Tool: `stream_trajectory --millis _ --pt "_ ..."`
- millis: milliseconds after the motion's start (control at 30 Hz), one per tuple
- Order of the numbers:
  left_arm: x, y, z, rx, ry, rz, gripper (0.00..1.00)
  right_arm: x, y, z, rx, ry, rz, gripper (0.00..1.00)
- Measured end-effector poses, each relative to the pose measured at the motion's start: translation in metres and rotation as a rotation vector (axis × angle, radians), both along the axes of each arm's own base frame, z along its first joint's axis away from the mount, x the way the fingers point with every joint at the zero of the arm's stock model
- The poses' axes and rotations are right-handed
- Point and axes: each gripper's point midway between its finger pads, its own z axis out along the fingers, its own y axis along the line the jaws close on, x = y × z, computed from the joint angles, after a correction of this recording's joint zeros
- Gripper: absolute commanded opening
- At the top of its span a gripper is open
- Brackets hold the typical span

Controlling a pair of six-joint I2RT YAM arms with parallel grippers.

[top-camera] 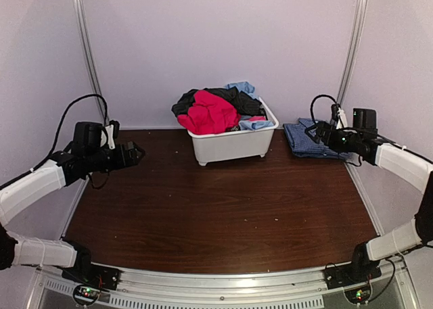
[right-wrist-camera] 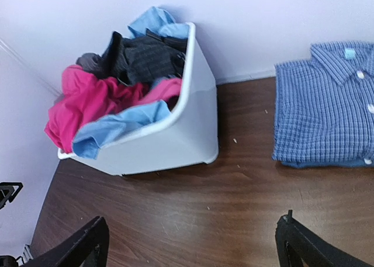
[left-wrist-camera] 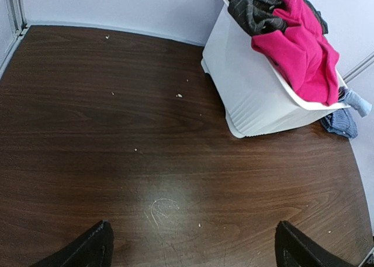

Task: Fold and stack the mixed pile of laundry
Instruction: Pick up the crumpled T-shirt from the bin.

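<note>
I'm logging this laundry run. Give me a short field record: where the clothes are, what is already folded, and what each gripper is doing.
container: white tub, upright at the back of the table
heaped in it, unfolded: pink-red garment, black pinstriped garment, light blue garment
folded: blue checked shirt, flat on the table right of the tub, apart from it
left gripper: open, empty, over the table's left side
right gripper: open, empty, by the checked shirt

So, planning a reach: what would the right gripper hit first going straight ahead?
Probably the white rectangular plastic tub; depth is unclear, so the dark wooden table might come first.
</note>
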Motion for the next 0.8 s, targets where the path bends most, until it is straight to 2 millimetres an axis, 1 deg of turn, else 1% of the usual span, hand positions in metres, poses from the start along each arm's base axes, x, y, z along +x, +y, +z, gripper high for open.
stream_trajectory --millis 67,100,167,233,300,367,433,467,500,600,667,733,800 --pt "0.002 0.003 0.008 -0.013 -0.023 0.024 0.98 0.011 0.015 0.023 -0.026 -0.045 0.040 1.00" --pt "0.002 0.004 0.011 -0.018 -0.029 0.040 0.98 0.020 0.024 0.038 -0.044 -0.073 0.061 1.00" --pt "0.006 0.010 0.014 -0.023 -0.035 0.081 0.98 0.038 0.048 0.070 -0.075 -0.143 0.109 1.00" --pt "0.008 0.014 0.015 -0.021 -0.035 0.112 0.98 0.055 0.078 0.098 -0.105 -0.206 0.165 1.00" --pt "0.010 0.014 0.018 -0.021 -0.040 0.121 0.98 0.070 0.108 0.114 -0.131 -0.244 0.213 1.00" --pt "0.013 0.013 0.022 -0.015 -0.046 0.114 0.98 0.084 0.141 0.124 -0.160 -0.275 0.260 1.00" --pt "0.015 0.011 0.024 -0.004 -0.048 0.096 0.98 0.096 0.172 0.121 -0.189 -0.279 0.301 1.00" --pt "0.016 0.009 0.024 0.003 -0.047 0.082 0.98 0.103 0.190 0.116 -0.211 -0.271 0.321 1.00" --pt "0.016 0.007 0.024 0.008 -0.047 0.070 0.98 0.109 0.207 0.111 -0.230 -0.269 0.341 1.00" --pt "0.013 0.002 0.018 0.020 -0.027 0.024 0.98 0.123 0.245 0.087 -0.283 -0.242 0.375 1.00" --pt "0.011 0.000 0.016 0.025 -0.020 0.008 0.98 0.131 0.268 0.064 -0.321 -0.215 0.391 1.00" --pt "0.011 0.000 0.015 0.030 -0.021 -0.001 0.98 0.136 0.285 0.036 -0.361 -0.178 0.403 0.99" --pt "0.010 0.000 0.015 0.036 -0.022 -0.005 0.98 0.138 0.298 0.011 -0.393 -0.145 0.413 0.93"
